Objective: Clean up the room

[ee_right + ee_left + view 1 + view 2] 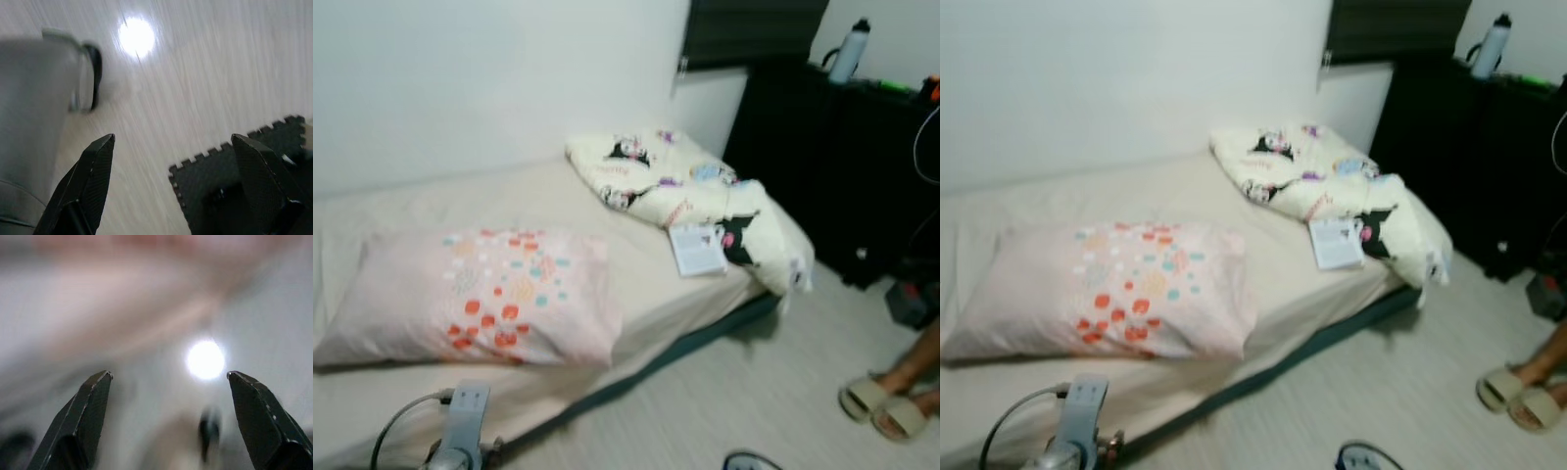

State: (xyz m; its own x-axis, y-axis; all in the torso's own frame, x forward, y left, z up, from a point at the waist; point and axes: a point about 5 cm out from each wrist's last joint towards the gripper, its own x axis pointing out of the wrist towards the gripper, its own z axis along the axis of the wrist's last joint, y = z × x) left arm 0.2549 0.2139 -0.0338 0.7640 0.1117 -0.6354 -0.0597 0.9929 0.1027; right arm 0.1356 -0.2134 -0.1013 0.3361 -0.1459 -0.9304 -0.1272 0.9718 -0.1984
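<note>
Both arms are moving with jaws spread wide and empty over the floor (pixel 195 88), since the work waits on the bed (pixel 558 196): a crumpled blanket (pixel 675 181) and booklet (pixel 698 250) near its foot.

Left claw (pixel 168 377) over a blurred pale background
Its two black fingers (pixel 83 421) stand wide apart at the frame's bottom; a bright glare spot (pixel 206 360) sits right of centre.
</note>
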